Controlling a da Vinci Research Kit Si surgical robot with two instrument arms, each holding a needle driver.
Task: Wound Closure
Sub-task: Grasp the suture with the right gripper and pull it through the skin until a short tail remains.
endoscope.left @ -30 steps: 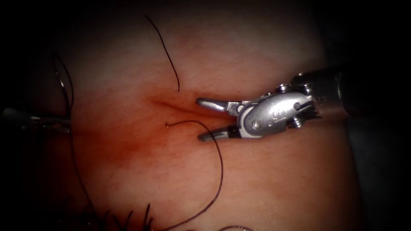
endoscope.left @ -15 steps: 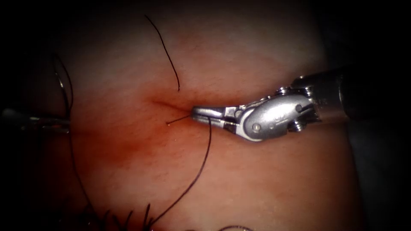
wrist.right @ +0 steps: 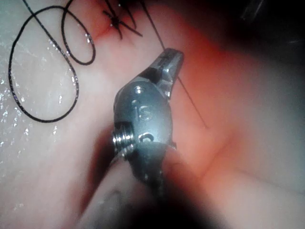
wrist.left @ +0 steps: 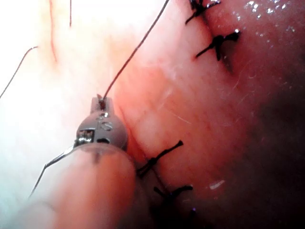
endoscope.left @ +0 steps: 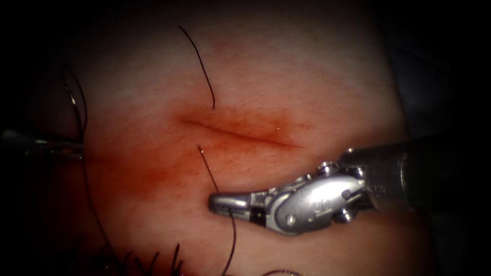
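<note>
Below the one cut, the right tool is clamped on the thread; the left tool also grips thread, two tools total.

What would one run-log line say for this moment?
right tool: shut on thread, below cut | left tool: shut on thread | needle: not located

1. Your right tool has its jaws closed on the dark thread, which runs on past the jaws across the tissue.
2. A loose loop of thread lies on the tissue.
3. Near it sits a dark stitch knot.
</note>
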